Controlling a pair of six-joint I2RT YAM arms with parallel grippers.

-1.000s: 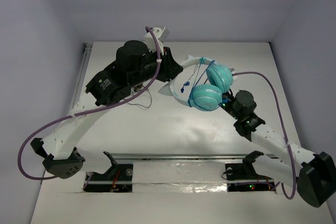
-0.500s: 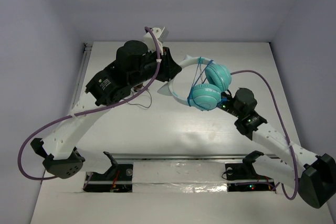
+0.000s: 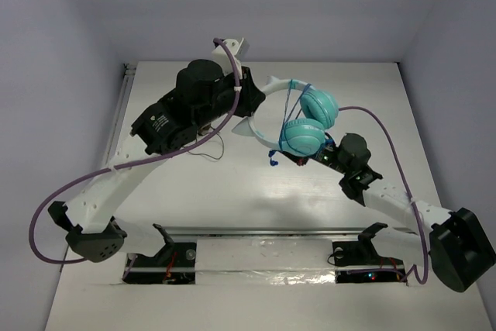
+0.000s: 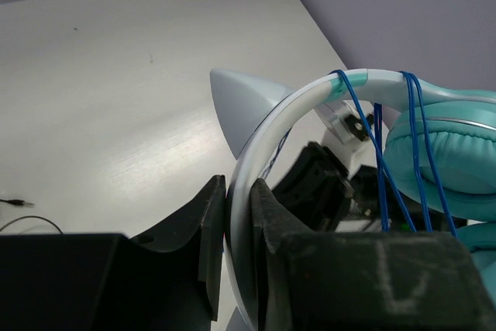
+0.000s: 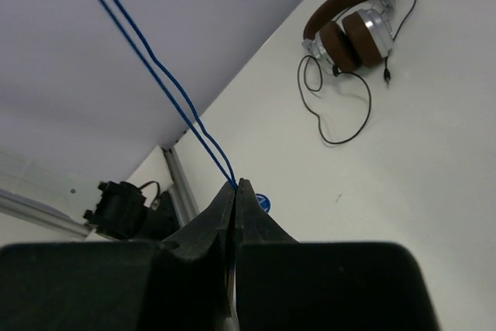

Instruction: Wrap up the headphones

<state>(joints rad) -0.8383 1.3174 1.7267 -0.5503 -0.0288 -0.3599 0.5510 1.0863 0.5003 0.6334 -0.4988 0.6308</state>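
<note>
Top external view: teal round-cupped over-ear headphones with a white plastic headband (image 3: 304, 136), held up over the white surface (image 3: 232, 207), toward its far middle, between the two arms. Left pincer (image 4: 236, 218) closed on the headband, with one finger on each side of the band, seen well from the left wrist. Right pincer (image 5: 235, 190) closed on the thin blue cable (image 5: 159, 75), with two strands pinched together at the very tips and running up and away, nearly straight. Several turns of cable already laid across the band near the upper cup, so wrapping judged partly done. Loose blue end (image 3: 273, 159) showing just beside the lower cup; hanging or resting, cannot tell.

Possible troubles from here:

- **Slipping of the cable out of the right pincer.** Held only at the tips, so easily lost with a pull at a bad angle, leaving slack turns.
- **Too strong a pull.** Could drag or rotate the smooth curved band inside the left pincer and spoil the grip.
- **Too weak a pull.** Could leave turns sliding along the band toward the cup and falling off.
- **Bumping of the right wrist against the lower cup.** Very near to each other from above.
- **Catching of the loose end under a new turn.**

Brown-banded headphones with a thin black cable (image 5: 349, 32) lying well apart on the surface, not part of the work.
</note>
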